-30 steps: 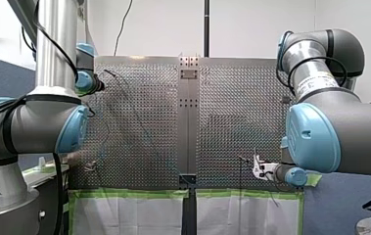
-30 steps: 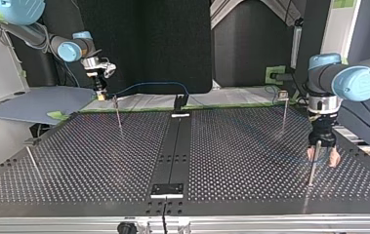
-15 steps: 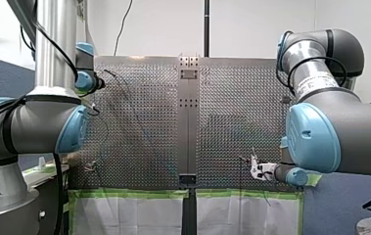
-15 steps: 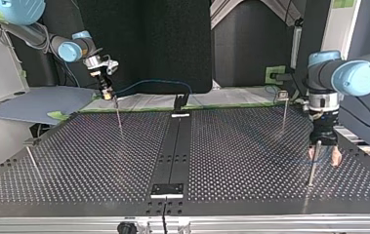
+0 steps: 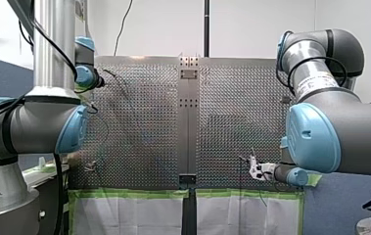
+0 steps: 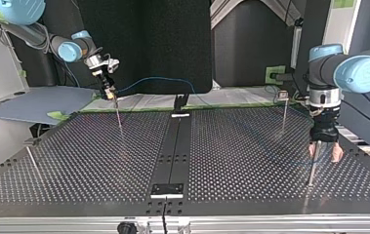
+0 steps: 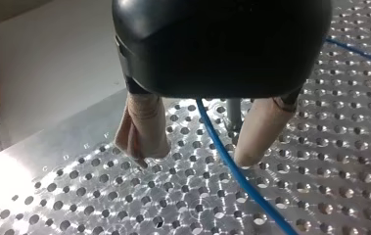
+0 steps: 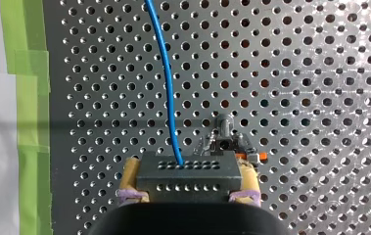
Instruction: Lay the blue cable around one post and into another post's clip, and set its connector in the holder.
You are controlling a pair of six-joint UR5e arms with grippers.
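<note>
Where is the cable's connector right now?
In the right wrist view the connector sits clamped in my right tool, with a post just ahead; in the top view that is at the back left.

Bright, even room light. Glare whitens the perforated surface (image 7: 11, 191) beside the blue cable (image 7: 232, 166); the black panel (image 6: 173, 44) beyond is dark.

The cable (image 8: 167, 83) is blue, connector (image 8: 188, 176) grey, perforated table (image 8: 320, 98) silver.

Perforated table (image 6: 75, 161), 4 upright posts (image 6: 118, 113)
</note>
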